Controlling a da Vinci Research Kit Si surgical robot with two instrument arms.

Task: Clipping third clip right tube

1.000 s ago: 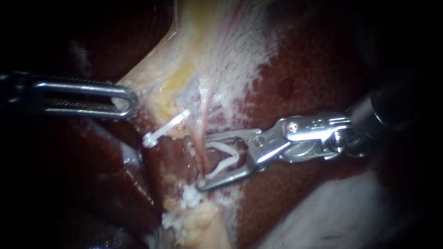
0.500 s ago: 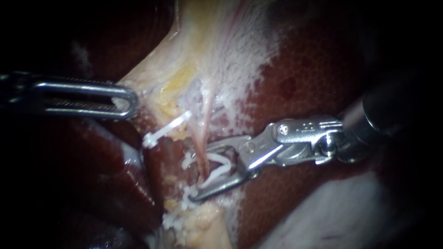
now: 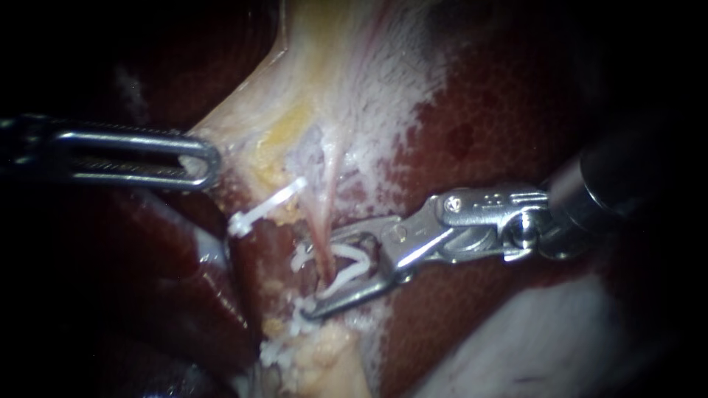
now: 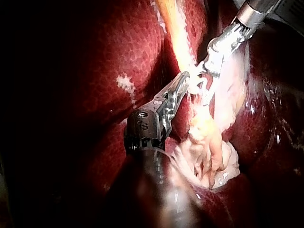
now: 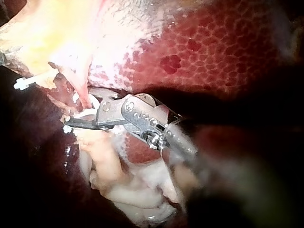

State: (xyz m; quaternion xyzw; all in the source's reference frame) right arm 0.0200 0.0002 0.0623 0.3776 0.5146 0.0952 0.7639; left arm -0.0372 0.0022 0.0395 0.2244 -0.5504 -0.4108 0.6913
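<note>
Right instrument [image 3: 324,271] forward, clip [image 3: 352,265] astride tube [image 3: 317,232]

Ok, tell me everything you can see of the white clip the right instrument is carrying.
The white clip looks like smooth plastic: a V of two curved legs, joined at the end nearer the instrument's shaft. It is open, not yet closed. It sits inside the forked metal tip of the right instrument, which holds it from both sides. Its legs straddle the thin pink tube, and their ends show just past it.
</note>
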